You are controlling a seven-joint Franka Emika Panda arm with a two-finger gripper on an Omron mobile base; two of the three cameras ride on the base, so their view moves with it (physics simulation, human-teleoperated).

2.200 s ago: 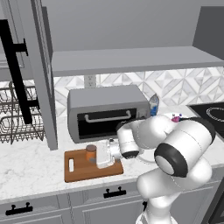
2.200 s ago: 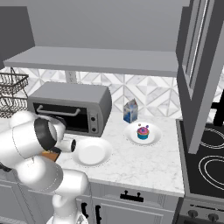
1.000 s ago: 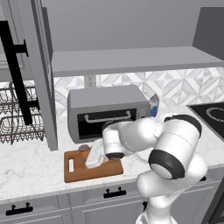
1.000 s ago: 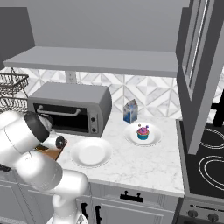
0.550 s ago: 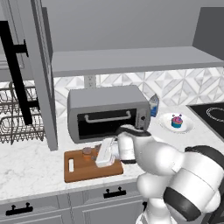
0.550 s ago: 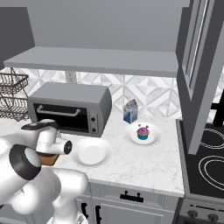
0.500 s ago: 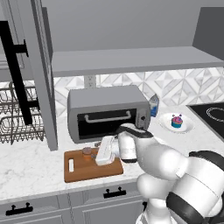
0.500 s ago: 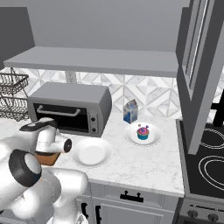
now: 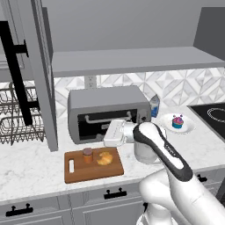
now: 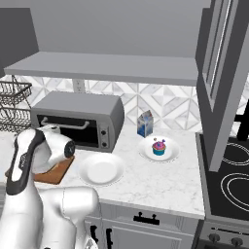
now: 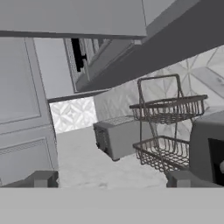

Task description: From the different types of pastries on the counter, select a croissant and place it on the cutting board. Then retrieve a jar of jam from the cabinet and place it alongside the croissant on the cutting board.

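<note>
Cutting board [image 9: 90, 172] bearing jar of jam [image 9: 88, 155] beside croissant [image 9: 104, 158], end effector [image 11: 111, 178] released, empty.

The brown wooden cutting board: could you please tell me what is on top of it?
On the brown wooden cutting board stand a small orange-brown jar and a golden croissant, side by side. In the right base view the arm covers most of it.

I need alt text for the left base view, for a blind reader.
A jar of jam and a croissant sit side by side on the cutting board. The white arm's hand is above them, before a toaster oven.
</note>
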